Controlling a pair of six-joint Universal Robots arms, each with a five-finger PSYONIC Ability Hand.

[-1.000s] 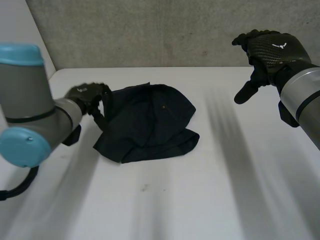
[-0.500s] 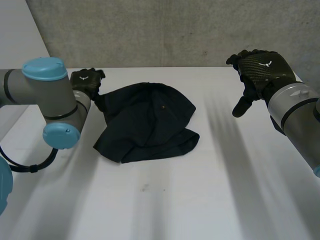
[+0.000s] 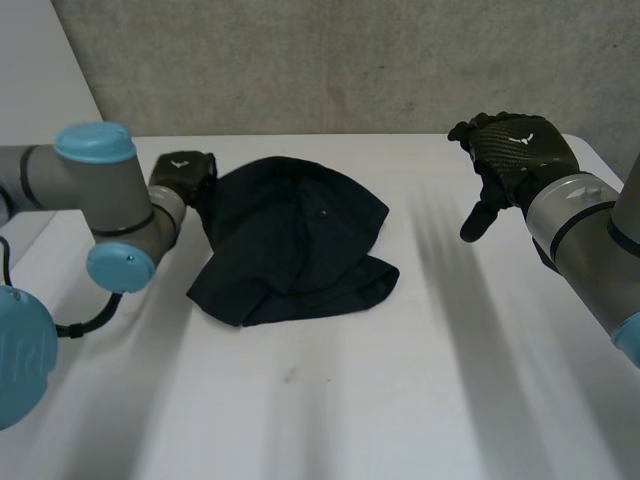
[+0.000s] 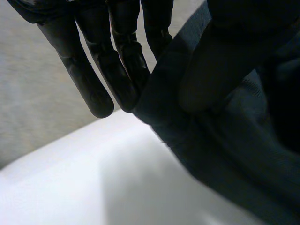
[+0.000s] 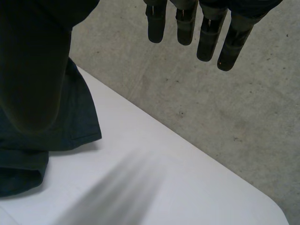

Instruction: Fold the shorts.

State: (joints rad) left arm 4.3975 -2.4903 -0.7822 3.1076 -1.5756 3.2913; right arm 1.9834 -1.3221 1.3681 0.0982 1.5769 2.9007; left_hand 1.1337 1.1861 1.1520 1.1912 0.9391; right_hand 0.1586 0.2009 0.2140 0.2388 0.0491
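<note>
**Navy shorts bunched on the white table, one edge pinched by the left hand**

Dark navy cloth, the shorts lie in a rumpled, rounded heap on the table, left of its middle and towards the far side. Folds overlap so much that the waistband and legs cannot be told apart. A doubled lip of fabric runs along the near edge, and a small pale speck sits on the upper layer.

At the heap's far left edge the cloth rises to the left hand, which is partly hidden behind its own grey forearm in the head view. In the left wrist view the thumb lies on top of the fabric. The straight fingers reach past the hem beneath it, so the edge is nipped between them. How far the fingers run under the cloth is covered.

Well apart, over the table's right side, the right hand hovers clear of the shorts. Its fingers are straight and spread, grasping nothing, and the thumb points down. Behind the table stands a grey concrete wall.
</note>
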